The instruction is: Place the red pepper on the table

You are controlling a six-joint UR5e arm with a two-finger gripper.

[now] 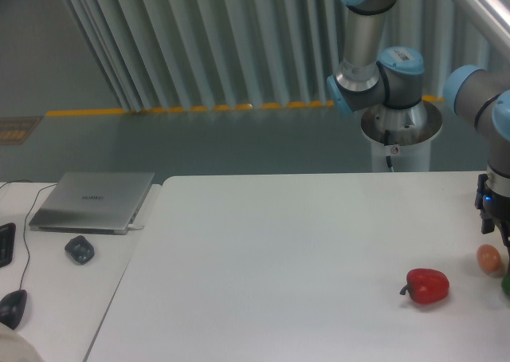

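The pepper (426, 286) is seen lying on the table (279, 250), stem pointing away from the pincer (501, 236), with nothing touching it. The pincer itself is cut by the right edge of the view; only part of its body and one dark finger are visible, so whether it is released or clenched cannot be told. What can be said is that nothing is grasped from the pepper's side: the pepper sits well clear of it, off toward the table's middle and a little nearer the camera.

Just below the pincer an orange-brown egg-shaped object (490, 259) rests on the table, and a sliver of a green item (507, 285) shows beside it at the frame edge.

The placing step is judged to be done, since the pepper is borne by the table alone. The step in hand appears to be the withdrawal of the arm. For the next move, a clear retreat away from the egg-shaped object and the pepper is called for, so that neither is knocked or rolled; no further grasp seems needed.
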